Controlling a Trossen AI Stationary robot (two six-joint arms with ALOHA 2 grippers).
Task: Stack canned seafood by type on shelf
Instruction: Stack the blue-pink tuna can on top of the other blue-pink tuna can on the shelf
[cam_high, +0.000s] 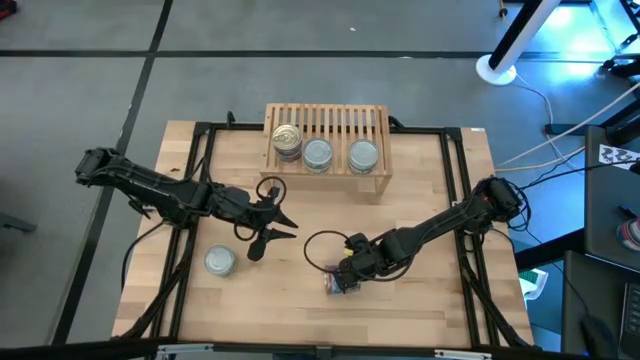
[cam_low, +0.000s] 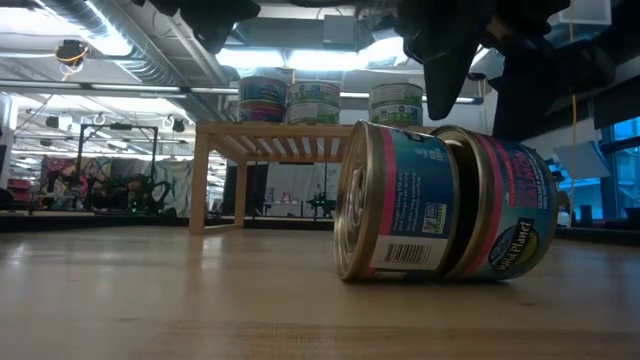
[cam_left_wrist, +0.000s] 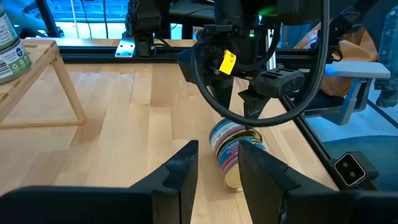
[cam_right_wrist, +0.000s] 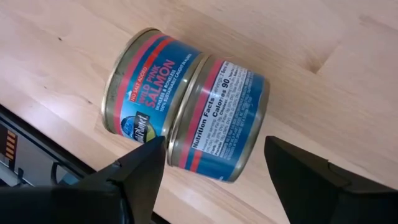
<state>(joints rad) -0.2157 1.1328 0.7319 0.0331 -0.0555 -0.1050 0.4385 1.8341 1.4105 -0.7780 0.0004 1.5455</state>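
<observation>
Two blue-and-red labelled salmon tins (cam_right_wrist: 186, 112) lie on their sides, end to end and touching, on the table (cam_high: 420, 300) near its front edge. The right gripper (cam_right_wrist: 211, 165) hangs just over them with its fingers spread wide — gripping nothing. The left gripper (cam_high: 272, 222) waits mid-table, jaws partly parted and empty, with a silver-lidded tin (cam_high: 220, 261) standing near it. On the shelf (cam_high: 375, 180) stand three stacks of two tins each.
</observation>
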